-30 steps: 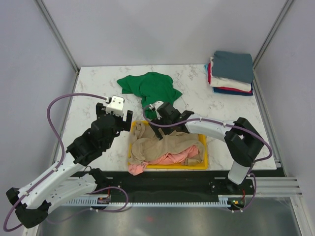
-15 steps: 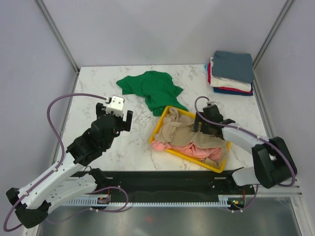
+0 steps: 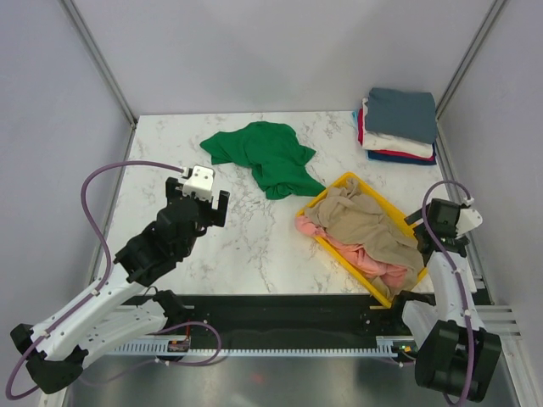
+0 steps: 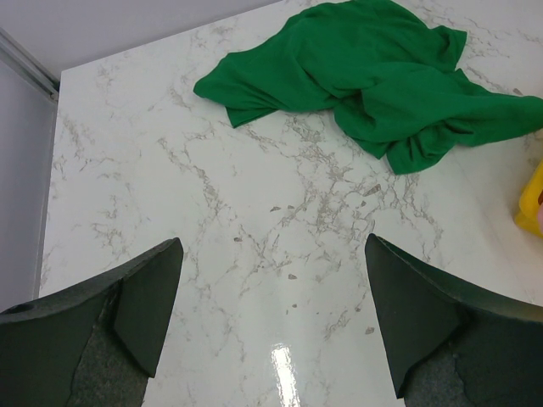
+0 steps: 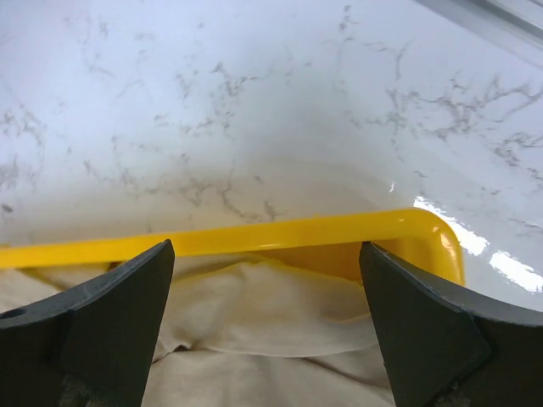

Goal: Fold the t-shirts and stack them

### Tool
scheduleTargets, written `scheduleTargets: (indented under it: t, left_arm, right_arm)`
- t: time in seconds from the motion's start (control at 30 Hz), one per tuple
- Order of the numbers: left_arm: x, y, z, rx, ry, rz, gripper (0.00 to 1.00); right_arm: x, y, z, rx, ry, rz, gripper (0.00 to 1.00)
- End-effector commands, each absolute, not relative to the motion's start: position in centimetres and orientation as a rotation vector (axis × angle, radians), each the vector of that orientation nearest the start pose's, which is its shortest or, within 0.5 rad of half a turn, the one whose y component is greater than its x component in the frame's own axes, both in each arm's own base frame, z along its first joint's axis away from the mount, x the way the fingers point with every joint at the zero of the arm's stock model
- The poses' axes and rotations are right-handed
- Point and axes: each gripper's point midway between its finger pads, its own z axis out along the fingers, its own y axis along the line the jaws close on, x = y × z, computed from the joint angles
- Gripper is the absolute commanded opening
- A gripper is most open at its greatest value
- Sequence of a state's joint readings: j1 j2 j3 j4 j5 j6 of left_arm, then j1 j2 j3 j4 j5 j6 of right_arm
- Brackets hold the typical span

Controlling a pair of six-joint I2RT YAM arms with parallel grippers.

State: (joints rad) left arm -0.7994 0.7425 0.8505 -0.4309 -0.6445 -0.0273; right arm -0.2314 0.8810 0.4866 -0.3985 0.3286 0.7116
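Overhead, I see the crumpled bright green cotton t-shirt [image 3: 265, 158] on the white marble worktop [image 3: 246, 254], far middle. A stack of folded tees [image 3: 399, 125] sits in the far right corner. The yellow plastic rectangular bin [image 3: 346, 177] holds a beige tee [image 3: 365, 220] over a salmon pink one [image 3: 373, 267]. My left wrist view shows the green shirt [image 4: 373, 76] beyond the left pincer [image 3: 200, 197], which gapes empty, with bare worktop between. The right wrist view shows only the bin rim [image 5: 254, 237] and beige cloth [image 5: 254, 331] under the right pincer [image 3: 424, 227], also spread wide and holding nothing.

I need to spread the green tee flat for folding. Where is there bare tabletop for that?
Largest bare marble: the near-centre patch bordered by the green tee behind, the left tool on the left and the yellow bin on the right. A smaller strip lies between the tee and the folded stack. The right side is crowded by bin and stack.
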Motion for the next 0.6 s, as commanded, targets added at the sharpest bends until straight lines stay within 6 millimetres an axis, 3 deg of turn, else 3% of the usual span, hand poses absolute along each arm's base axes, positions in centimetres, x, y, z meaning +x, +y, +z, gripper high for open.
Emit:
scheduleTargets:
  t: [0.0, 0.07, 0.13, 0.17, 0.2, 0.23, 0.33, 0.43, 0.5, 0.53, 0.57]
  left_arm:
    - [25.4, -11.0, 28.3, 0.214, 1.767, -0.014, 0.95]
    - [25.4, -11.0, 28.3, 0.215, 1.769, -0.013, 0.95]
    - [25.5, -11.1, 28.3, 0.216, 1.77, -0.012, 0.95]
    - [25.5, -11.2, 28.2, 0.22, 1.773, -0.012, 0.95]
    - [25.5, -11.1, 28.3, 0.219, 1.772, -0.012, 0.95]
    - [25.5, -11.1, 28.3, 0.217, 1.772, -0.011, 0.95]
    - [25.5, -11.0, 28.3, 0.215, 1.771, -0.008, 0.95]
    - [25.6, -10.9, 28.2, 0.213, 1.771, -0.001, 0.95]
    - [25.6, -10.9, 28.1, 0.214, 1.775, 0.003, 0.95]
    - [25.6, -10.9, 28.1, 0.213, 1.775, 0.004, 0.95]
    - [25.6, -10.9, 28.1, 0.213, 1.775, 0.004, 0.95]
  right_arm:
    - [26.0, -9.6, 10.9, 1.151, 1.948, -0.079, 0.98]
    - [28.0, -6.9, 12.7, 1.001, 1.972, 0.117, 0.98]
    - [29.2, -4.8, 15.2, 0.883, 1.953, 0.182, 0.98]
    - [29.3, -4.2, 15.9, 0.85, 1.958, 0.179, 0.98]
    - [29.6, -3.8, 17.8, 0.814, 1.927, 0.177, 0.98]
    - [29.7, -2.2, 18.6, 0.754, 1.935, 0.197, 0.98]
    - [30.0, 0.3, 21.5, 0.661, 1.878, 0.278, 0.98]
    - [30.8, 5.9, 22.7, 0.463, 1.896, 0.522, 0.98]
    - [31.5, 8.6, 21.8, 0.378, 1.962, 0.585, 0.98]
    - [31.3, 10.9, 21.3, 0.302, 2.003, 0.611, 0.98]
    - [31.6, 12.2, 19.7, 0.268, 2.066, 0.605, 0.98]
